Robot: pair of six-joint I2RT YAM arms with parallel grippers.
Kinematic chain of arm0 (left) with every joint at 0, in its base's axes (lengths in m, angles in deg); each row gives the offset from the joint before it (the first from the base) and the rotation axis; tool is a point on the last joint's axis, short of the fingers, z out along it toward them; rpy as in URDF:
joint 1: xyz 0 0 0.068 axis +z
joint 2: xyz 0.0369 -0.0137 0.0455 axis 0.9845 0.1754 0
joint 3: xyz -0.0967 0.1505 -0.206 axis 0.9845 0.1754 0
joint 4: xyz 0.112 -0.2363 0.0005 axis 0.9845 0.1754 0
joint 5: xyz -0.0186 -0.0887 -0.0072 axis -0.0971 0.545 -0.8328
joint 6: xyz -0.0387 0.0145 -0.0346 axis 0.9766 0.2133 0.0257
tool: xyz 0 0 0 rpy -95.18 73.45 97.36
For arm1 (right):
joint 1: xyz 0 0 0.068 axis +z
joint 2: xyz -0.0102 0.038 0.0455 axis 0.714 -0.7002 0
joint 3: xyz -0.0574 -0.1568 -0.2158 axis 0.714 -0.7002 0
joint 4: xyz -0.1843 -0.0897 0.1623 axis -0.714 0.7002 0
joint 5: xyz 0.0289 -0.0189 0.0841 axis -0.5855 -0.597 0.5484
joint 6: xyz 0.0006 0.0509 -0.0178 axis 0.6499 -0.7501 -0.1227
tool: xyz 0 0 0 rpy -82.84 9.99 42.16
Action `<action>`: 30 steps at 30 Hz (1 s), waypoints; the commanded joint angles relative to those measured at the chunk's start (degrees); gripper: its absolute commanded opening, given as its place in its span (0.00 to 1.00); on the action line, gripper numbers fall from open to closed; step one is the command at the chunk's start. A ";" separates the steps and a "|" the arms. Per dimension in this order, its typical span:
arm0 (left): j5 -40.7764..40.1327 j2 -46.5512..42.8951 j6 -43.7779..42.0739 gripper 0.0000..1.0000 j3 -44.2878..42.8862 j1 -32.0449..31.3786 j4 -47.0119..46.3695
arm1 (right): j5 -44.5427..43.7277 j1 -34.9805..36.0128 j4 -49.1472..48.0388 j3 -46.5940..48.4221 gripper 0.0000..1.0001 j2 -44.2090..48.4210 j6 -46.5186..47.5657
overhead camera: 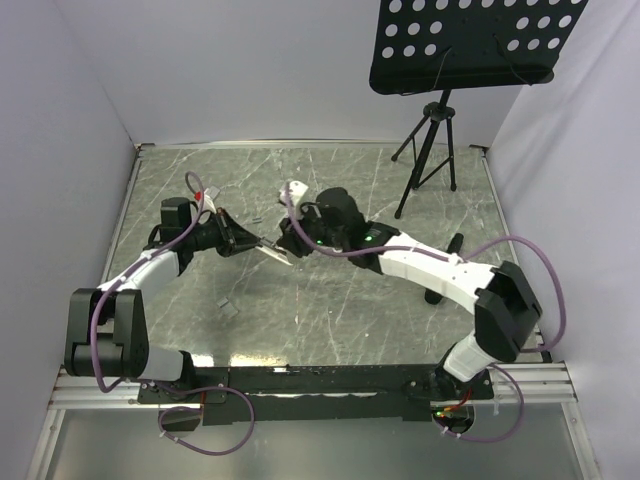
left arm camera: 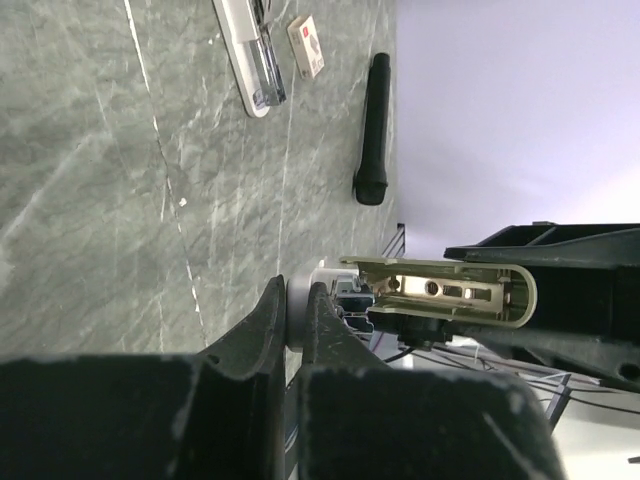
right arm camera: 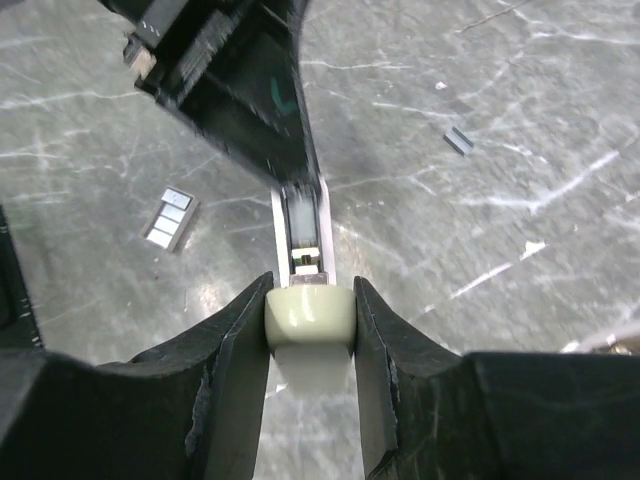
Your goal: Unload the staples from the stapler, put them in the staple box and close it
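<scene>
Left gripper point(left arm camera: 297, 300) and right gripper point(right arm camera: 311, 295) both clamp the slim white metal-channelled stapler point(right arm camera: 310, 320) (opened); a small grey ridged block point(right arm camera: 172, 218), likely staples, lies out; remainder unclear.

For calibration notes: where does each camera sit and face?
Top external: above, behind the bases, looking down on the table; both arms show, meeting at the stapler.
Left wrist: on the left arm, looking along the left gripper, shut on one stapler end.
Right wrist: on the right arm, looking down past the right gripper, clamping the other end.
Shared: every view shows the stapler.
</scene>
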 commanded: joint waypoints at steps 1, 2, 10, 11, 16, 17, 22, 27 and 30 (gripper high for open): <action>-1.02 -0.67 -0.27 0.01 0.28 1.25 -1.49 | -2.68 -5.00 -1.34 -3.60 0.24 4.26 -1.38; -0.94 -0.67 -0.71 0.01 0.10 1.25 -0.79 | -2.16 -5.27 -1.43 -4.74 0.24 4.87 -1.47; 1.77 -2.95 4.44 0.01 2.29 3.35 -5.33 | -2.95 -7.82 -1.34 -12.21 0.40 11.28 -5.69; 2.49 -2.95 6.21 0.01 3.60 3.97 -9.44 | -2.51 -8.08 -1.34 -14.39 0.43 12.68 -5.69; 3.46 -4.09 8.16 0.01 3.70 4.07 -10.98 | -3.90 -9.23 0.15 -19.07 0.50 14.81 -10.79; 3.81 -4.36 8.33 0.01 4.05 4.07 -11.33 | -4.43 -9.31 0.41 -20.03 0.50 14.81 -11.75; 4.61 -6.02 8.62 0.01 5.03 3.98 -12.49 | -3.66 -9.49 1.64 -20.39 0.51 14.28 -13.78; -4.44 -7.35 -3.95 0.01 0.28 0.92 4.20 | 3.81 -9.31 2.26 -15.74 0.64 16.92 -12.03; -6.81 -7.35 -4.50 0.01 -0.77 -1.73 6.14 | 5.23 -7.39 2.87 -10.30 0.70 14.82 -10.44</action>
